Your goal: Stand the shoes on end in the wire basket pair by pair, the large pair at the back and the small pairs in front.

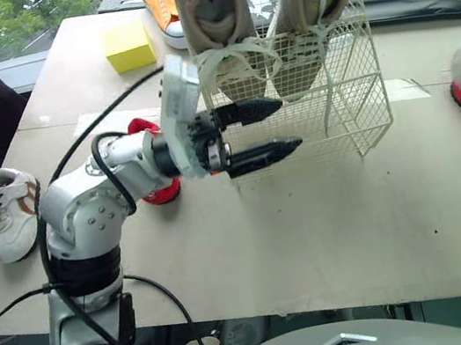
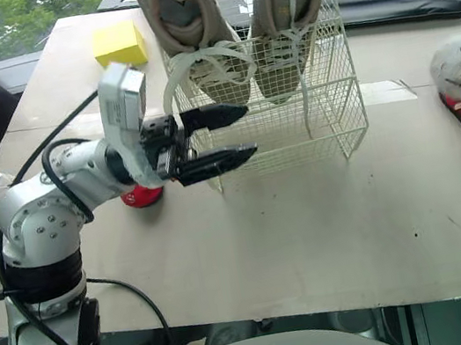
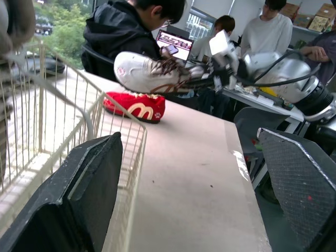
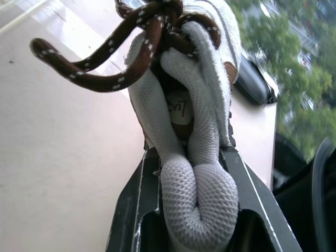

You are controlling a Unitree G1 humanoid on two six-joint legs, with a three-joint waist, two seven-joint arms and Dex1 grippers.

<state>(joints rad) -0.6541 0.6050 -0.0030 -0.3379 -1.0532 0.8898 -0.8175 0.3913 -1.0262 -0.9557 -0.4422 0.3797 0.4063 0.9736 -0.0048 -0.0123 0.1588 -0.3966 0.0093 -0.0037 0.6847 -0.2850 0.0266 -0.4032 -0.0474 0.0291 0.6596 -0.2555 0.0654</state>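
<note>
Shoe (image 4: 181, 113) clamped in right claw (image 4: 190, 157); left claw (image 1: 289, 124) outstretched, spread.

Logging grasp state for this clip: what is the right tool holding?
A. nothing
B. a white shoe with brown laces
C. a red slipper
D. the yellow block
B: in the right wrist view the right tool is shut on the padded edge of the white shoe, with its brown laces loose above, while the red slipper lies on the table.
</note>
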